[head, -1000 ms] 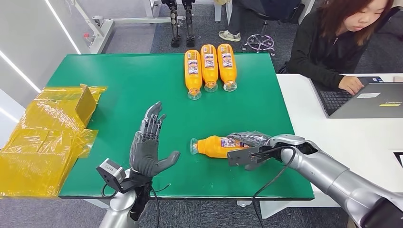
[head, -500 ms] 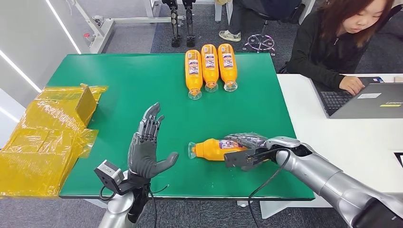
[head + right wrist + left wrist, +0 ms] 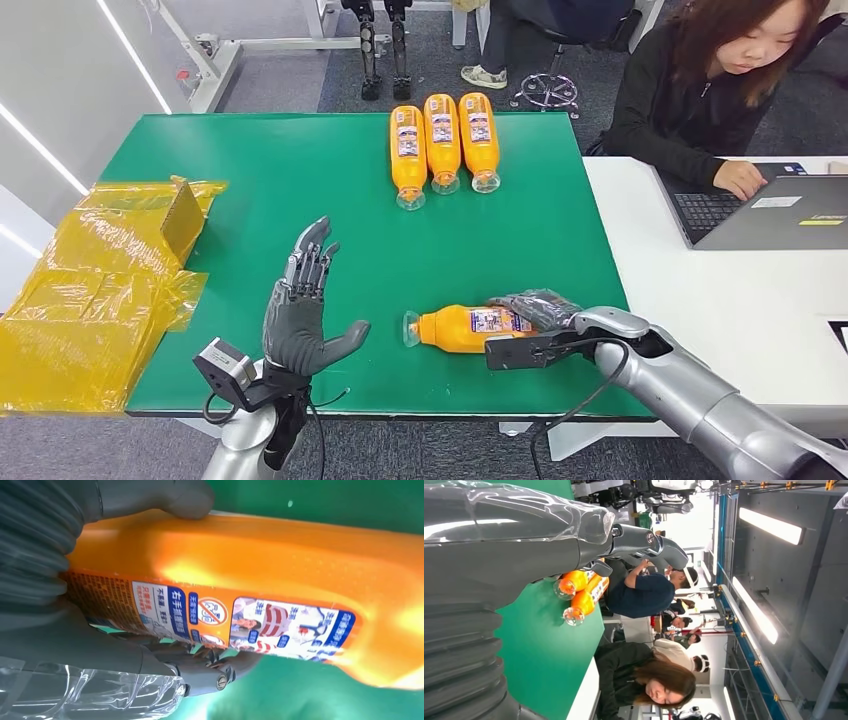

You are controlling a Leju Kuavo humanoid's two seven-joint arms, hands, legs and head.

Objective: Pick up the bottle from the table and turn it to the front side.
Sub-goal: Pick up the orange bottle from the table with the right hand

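At the far left we see a cardboard box covered in yellow tape lying over the edge of the green table (image 3: pixel 240 170). Our left hand (image 3: pixel 300 310) stands upright above the near edge, fingers spread and thumb out, holding nothing. Three orange bottles (image 3: pixel 441 143) lie side by side at the far edge, caps toward us. Near the front edge lies the orange bottle (image 3: pixel 462 328), cap pointing left, label up; our right hand (image 3: pixel 535 318) wraps its base end, thumb and fingers pressing opposite sides. To the right, a person (image 3: pixel 700 90) types on a laptop (image 3: pixel 770 210).
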